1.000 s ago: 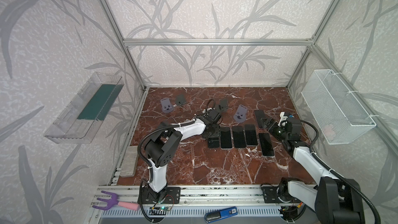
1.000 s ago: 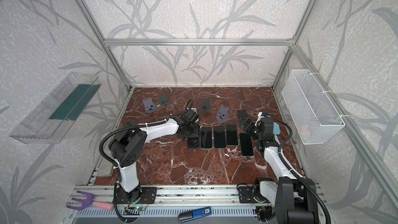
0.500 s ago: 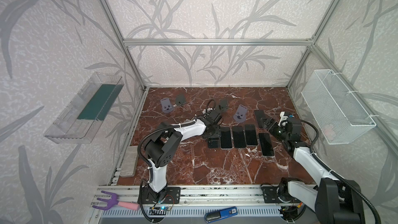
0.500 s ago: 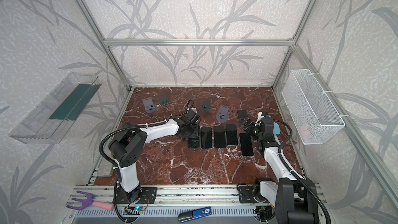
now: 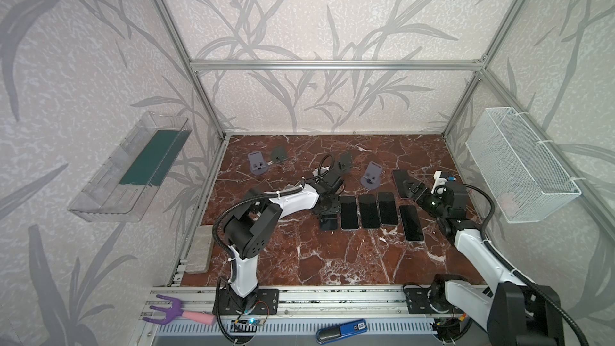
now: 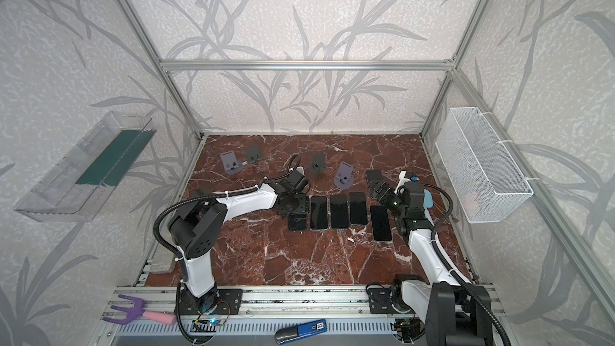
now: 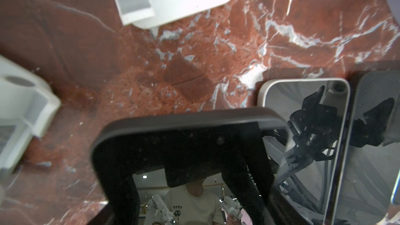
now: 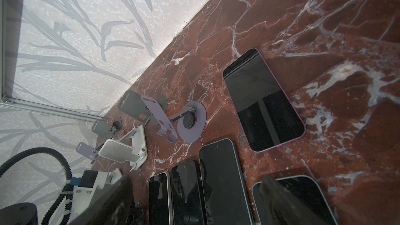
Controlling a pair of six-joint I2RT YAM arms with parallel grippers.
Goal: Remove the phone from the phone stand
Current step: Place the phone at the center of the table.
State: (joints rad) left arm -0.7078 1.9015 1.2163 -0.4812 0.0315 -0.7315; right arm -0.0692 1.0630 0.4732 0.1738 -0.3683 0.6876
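A dark phone (image 7: 184, 130) fills the near part of the left wrist view, its corner over the white-rimmed phone (image 7: 303, 96) beside it. In both top views it sits at the left end of a row of phones, its near end (image 5: 328, 223) showing past my left gripper (image 5: 327, 206), which is shut on it. The white phone stand (image 8: 124, 149) stands empty just behind that gripper, mostly hidden in the top views. My right gripper (image 8: 194, 202) is open with nothing between its fingers, and it hovers over the far-right phone (image 5: 399, 178).
Three more phones (image 5: 368, 211) lie side by side, and another (image 5: 411, 223) lies nearer the right arm. Purple stands (image 5: 258, 163) (image 5: 372, 176) and grey stands (image 5: 279, 154) (image 5: 346, 161) line the back. A mesh basket (image 5: 519, 164) hangs on the right wall and a clear tray (image 5: 129, 168) on the left.
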